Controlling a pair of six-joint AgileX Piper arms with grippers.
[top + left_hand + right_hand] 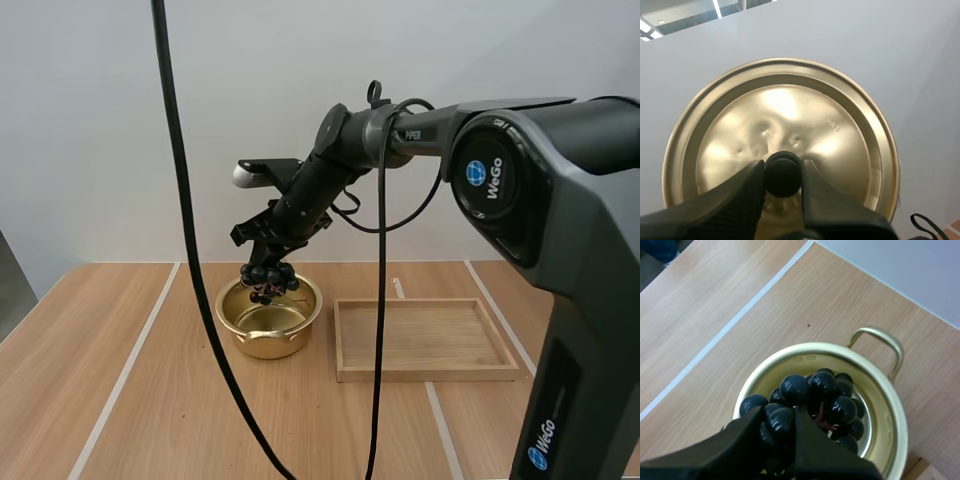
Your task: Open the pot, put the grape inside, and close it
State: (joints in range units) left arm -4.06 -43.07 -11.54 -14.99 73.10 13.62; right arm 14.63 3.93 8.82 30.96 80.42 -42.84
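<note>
The gold pot (268, 322) stands uncovered on the table left of the wooden tray. My right gripper (264, 262) hangs just over its mouth, shut on a bunch of dark grapes (269, 281) that dangles into the opening. In the right wrist view the grapes (817, 402) sit pinched at my right gripper (777, 421), right over the pot (890, 405). My left gripper (783, 176) is shut on the black knob (782, 172) of the gold lid (840, 130), which it holds up in the air, clear of the table.
An empty wooden tray (427, 340) lies just right of the pot. Bare wooden tabletop with white lines spreads to the left and front.
</note>
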